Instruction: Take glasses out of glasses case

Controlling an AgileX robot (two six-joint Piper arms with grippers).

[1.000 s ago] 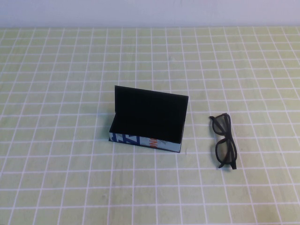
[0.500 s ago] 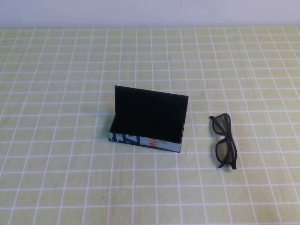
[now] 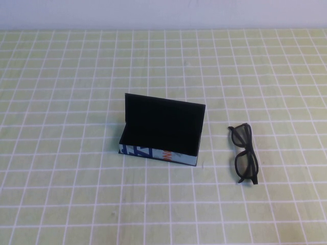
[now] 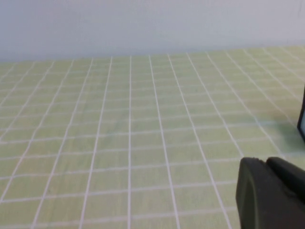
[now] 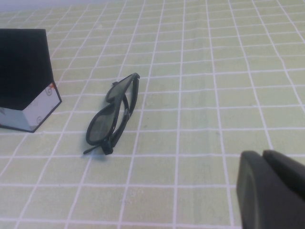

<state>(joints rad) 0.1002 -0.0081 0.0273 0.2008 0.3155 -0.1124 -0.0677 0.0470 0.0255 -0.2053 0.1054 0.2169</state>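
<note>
From the high view, the glasses case (image 3: 160, 133) stands open on the surface (image 3: 61, 204), which is covered in a pale green cloth with a white grid. Its flat black lid is raised upright at the back, its inside is black, and its pale front side shows dark blue and orange print. The glasses (image 3: 244, 153) lie outside the case, to its right and clearly apart from it, folded, with the frame running from far to near. Neither of my arms shows in this view.

From my left wrist view, my left gripper (image 4: 274, 193) appears only as a dark rounded piece low over the bare grid cloth. I cannot tell whether my jaws there are apart or together. A thin dark sliver at the picture's edge may be the case, but I cannot be sure. The glasses are out of this view.

From my right wrist view, my right gripper (image 5: 271, 188) is again just a dark rounded piece above the cloth, and I cannot tell how its jaws stand. The glasses (image 5: 113, 114) rest on the surface just beside the case's (image 5: 26, 78) corner, not touching it, well apart from my gripper, with the dark lenses facing up.
</note>
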